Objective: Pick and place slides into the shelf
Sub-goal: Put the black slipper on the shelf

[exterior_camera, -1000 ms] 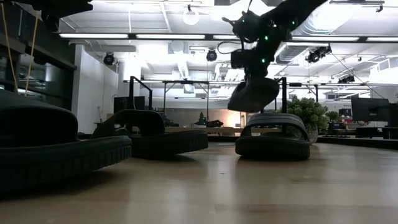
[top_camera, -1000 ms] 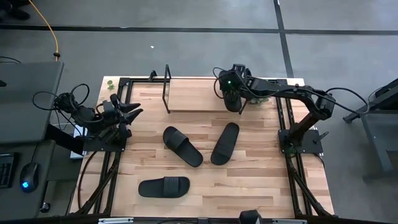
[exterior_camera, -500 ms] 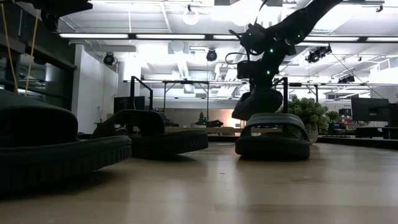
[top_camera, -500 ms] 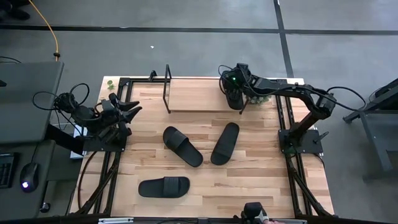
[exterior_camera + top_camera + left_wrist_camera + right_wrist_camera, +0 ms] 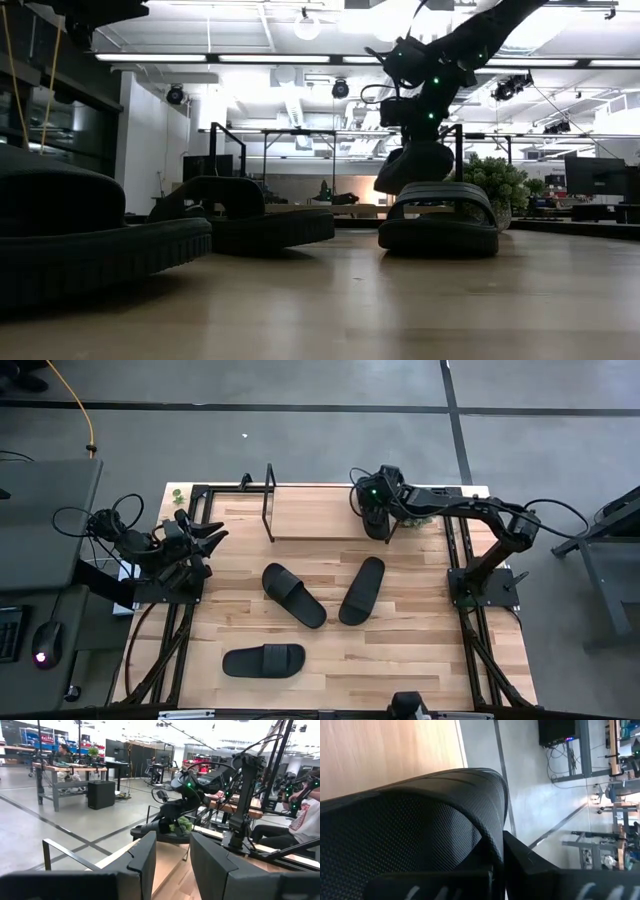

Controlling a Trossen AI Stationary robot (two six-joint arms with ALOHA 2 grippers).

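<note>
held slide (image 5: pixel 377 520): mostly hidden under the right gripper (image 5: pixel 378 510) from above
near slide (image 5: pixel 70 240): cut off by the low view's left edge (blurred too)
shelf (image 5: pixel 320 515): right end frame hidden behind the arm
left arm's base: tangled in cables, unclear

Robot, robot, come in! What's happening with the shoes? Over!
Right tool shut on one slide, over the shelf. Left tool waiting at table edge. Three slides still on table. Nothing blocking.
</note>
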